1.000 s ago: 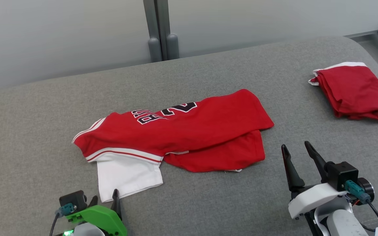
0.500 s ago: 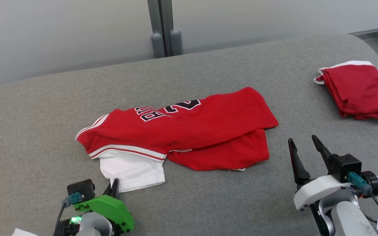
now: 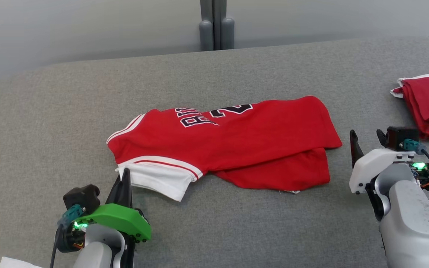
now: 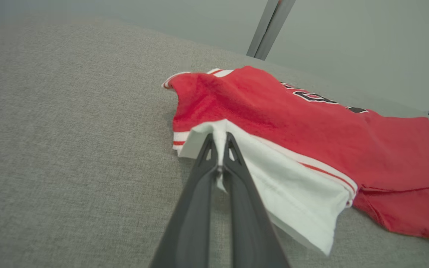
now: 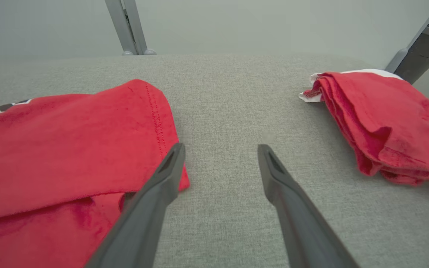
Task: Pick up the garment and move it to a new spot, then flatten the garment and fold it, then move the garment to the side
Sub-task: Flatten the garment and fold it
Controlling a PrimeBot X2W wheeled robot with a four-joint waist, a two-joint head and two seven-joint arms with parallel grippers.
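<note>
A: State of left end effector (image 3: 124,175)?
B: Closed, gripping the white sleeve (image 4: 292,186) of the red jersey (image 3: 237,141). Left wrist view shows the sleeve's edge pinched between both fingers.
A: Where is the jersey?
B: Centre of the head frame, lying on the grey bench (image 3: 69,111), roughly doubled over, lettering along its top edge. The sleeve sticks out at its lower left.
A: And right end effector (image 3: 366,134)?
B: Open, holding nothing. Right side of the frame, just beside the jersey's right edge.
A: Anything else?
B: Second red garment (image 3: 428,108), folded, at the far right edge, well apart from the jersey.
</note>
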